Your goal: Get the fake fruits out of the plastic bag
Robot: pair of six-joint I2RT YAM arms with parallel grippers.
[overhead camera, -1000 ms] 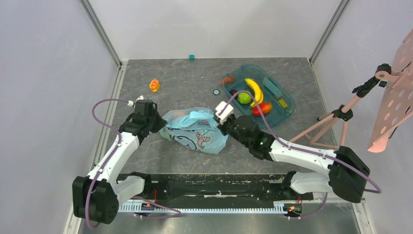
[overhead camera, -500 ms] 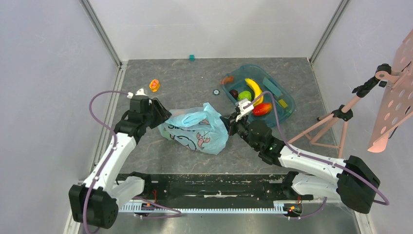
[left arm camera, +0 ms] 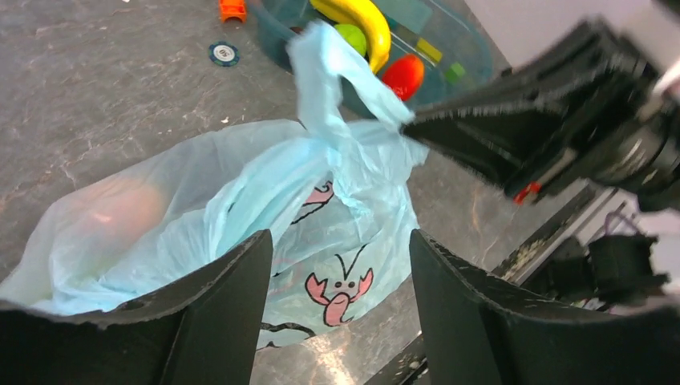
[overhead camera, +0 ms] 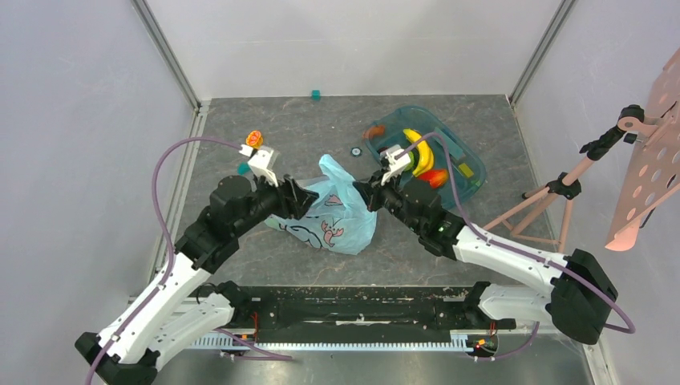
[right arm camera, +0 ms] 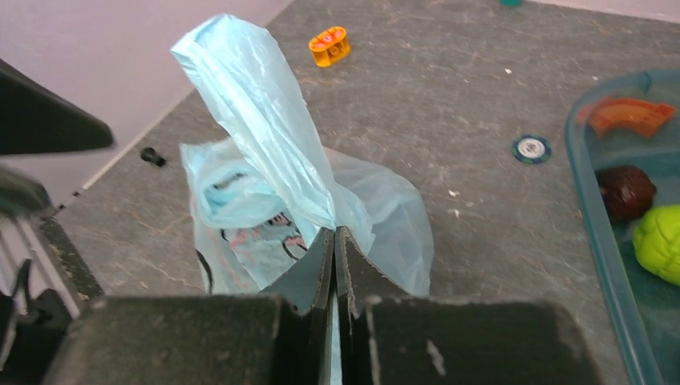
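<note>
The light-blue plastic bag (overhead camera: 329, 215) with a pink lobster print lies mid-table. My right gripper (right arm camera: 334, 231) is shut on one of its handles and holds that handle upright; the same gripper (overhead camera: 358, 191) sits at the bag's right edge. My left gripper (left arm camera: 341, 234) hangs open just above the bag (left arm camera: 240, 188), nothing between its fingers. One pinkish-orange fruit (left arm camera: 120, 210) shows through the bag's left side. A green fruit (right arm camera: 657, 241) and a dark purple fruit (right arm camera: 625, 191) lie in the teal tray (right arm camera: 603, 265).
The teal tray (overhead camera: 473, 164) at back right also holds a banana (overhead camera: 418, 148) and a red-orange mango (overhead camera: 433, 178). An orange ring (overhead camera: 254, 139), a poker chip (overhead camera: 355, 151) and a small teal block (overhead camera: 316, 95) lie on the table. A tripod (overhead camera: 553, 196) stands at right.
My left gripper opened and let go of the bag's left side, then swung right and over the bag. The right gripper kept its hold and raised the handle.
</note>
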